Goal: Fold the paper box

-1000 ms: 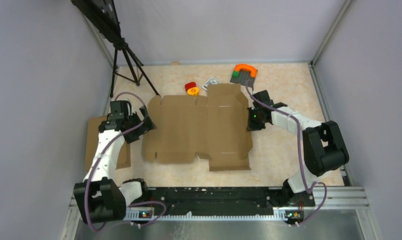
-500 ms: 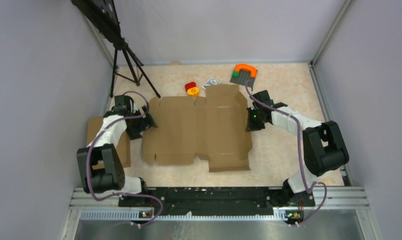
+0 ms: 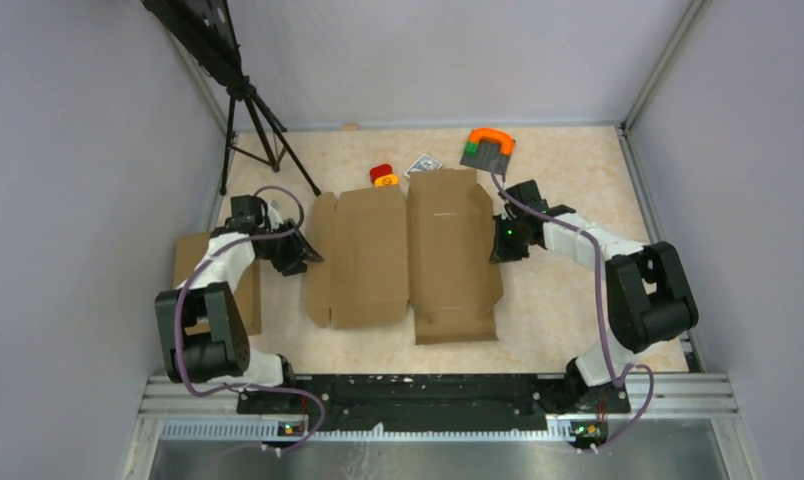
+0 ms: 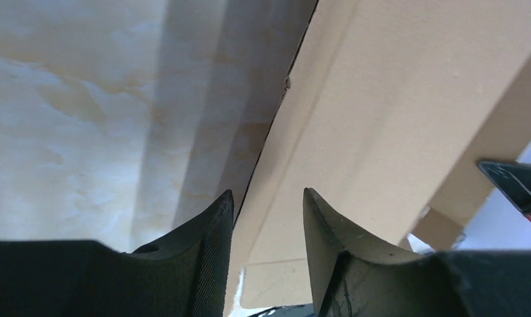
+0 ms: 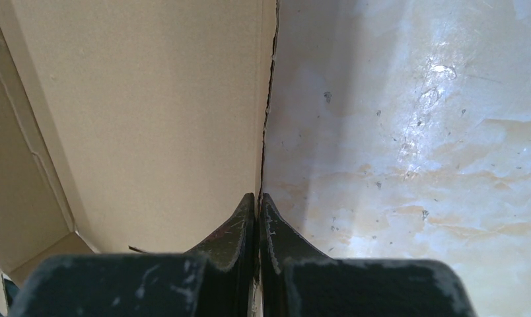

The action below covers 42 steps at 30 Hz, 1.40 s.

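A pale marbled bench (image 3: 578,190) sits walled in by plain grey panels (image 3: 428,60), with a black tripod (image 3: 253,130) at its far left corner. The paper box (image 3: 408,255) lies mid-bench as a die-cut sheet, its left panel lifted. The left pincer (image 3: 303,252) stands apart astride that panel's edge. The right pincer (image 3: 498,243) is closed on the right edge.

Tripod (image 3: 246,93) stands far left; open table (image 3: 543,335) lies before the paper box (image 3: 448,250).
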Tool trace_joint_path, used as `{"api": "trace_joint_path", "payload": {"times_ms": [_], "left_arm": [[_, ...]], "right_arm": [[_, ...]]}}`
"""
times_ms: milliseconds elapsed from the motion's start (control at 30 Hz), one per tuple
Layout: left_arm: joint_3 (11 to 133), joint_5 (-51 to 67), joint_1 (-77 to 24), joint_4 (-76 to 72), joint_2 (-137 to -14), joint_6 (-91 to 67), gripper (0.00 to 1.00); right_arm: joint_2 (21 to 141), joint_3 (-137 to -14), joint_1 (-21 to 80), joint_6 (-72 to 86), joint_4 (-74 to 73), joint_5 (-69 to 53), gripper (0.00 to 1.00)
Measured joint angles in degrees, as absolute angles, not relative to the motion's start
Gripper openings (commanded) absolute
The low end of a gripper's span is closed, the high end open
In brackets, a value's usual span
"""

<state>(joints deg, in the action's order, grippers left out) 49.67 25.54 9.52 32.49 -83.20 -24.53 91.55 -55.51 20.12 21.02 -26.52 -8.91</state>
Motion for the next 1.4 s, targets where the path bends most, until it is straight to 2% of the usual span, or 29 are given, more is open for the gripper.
{"api": "trace_joint_path", "payload": {"times_ms": [233,367,433,533,667,700,800,933,967,1067,1167,1300,1400], "left_arm": [[48.1,34.1,9.6,29.1,-81.6,-25.4,0.41],[46.3,36.3,9.6,28.5,-81.6,-25.4,0.46],[45.6,36.7,9.6,28.4,-81.6,-25.4,0.46],[45.3,37.3,9.6,28.2,-81.7,-25.5,0.42],[45.2,38.7,9.6,27.5,-81.9,-25.5,0.31],[45.2,39.2,9.6,27.3,-82.0,-25.5,0.29],[45.2,40.7,9.6,27.1,-82.0,-25.4,0.27],[45.2,41.4,9.5,27.5,-82.0,-24.8,0.26],[45.2,41.3,9.5,27.8,-82.0,-24.5,0.28],[45.4,40.8,9.4,29.5,-82.0,-23.2,0.56],[46.7,39.2,9.4,32.3,-82.0,-21.6,0.62],[50.5,36.0,9.4,36.7,-81.8,-19.4,0.70],[53.2,34.4,9.3,38.7,-80.6,-18.1,0.67]], "right_arm": [[91.5,-55.5,20.1,21.0,-26.5,-9.1,0.01],[91.5,-55.5,20.2,21.0,-26.7,-9.6,0.17],[91.5,-55.5,20.3,21.0,-26.9,-9.6,0.20],[91.5,-55.6,20.5,20.6,-27.5,-9.6,0.18],[91.5,-55.6,21.3,20.5,-27.8,-9.5,0.20],[91.5,-55.6,21.9,20.4,-28.0,-9.4,0.23],[91.5,-55.6,24.0,20.0,-28.6,-9.4,0.39],[91.6,-56.2,25.3,19.6,-29.3,-8.7,0.43],[91.6,-56.6,25.3,19.5,-29.7,-8.3,0.43],[92.1,-58.3,25.3,19.5,-30.1,-7.3,0.36],[92.7,-59.0,25.3,19.0,-29.7,-6.7,0.28],[93.5,-59.0,25.3,17.8,-29.9,-6.7,0.27],[94.0,-59.0,25.3,16.6,-30.2,-6.9,0.27]]}}
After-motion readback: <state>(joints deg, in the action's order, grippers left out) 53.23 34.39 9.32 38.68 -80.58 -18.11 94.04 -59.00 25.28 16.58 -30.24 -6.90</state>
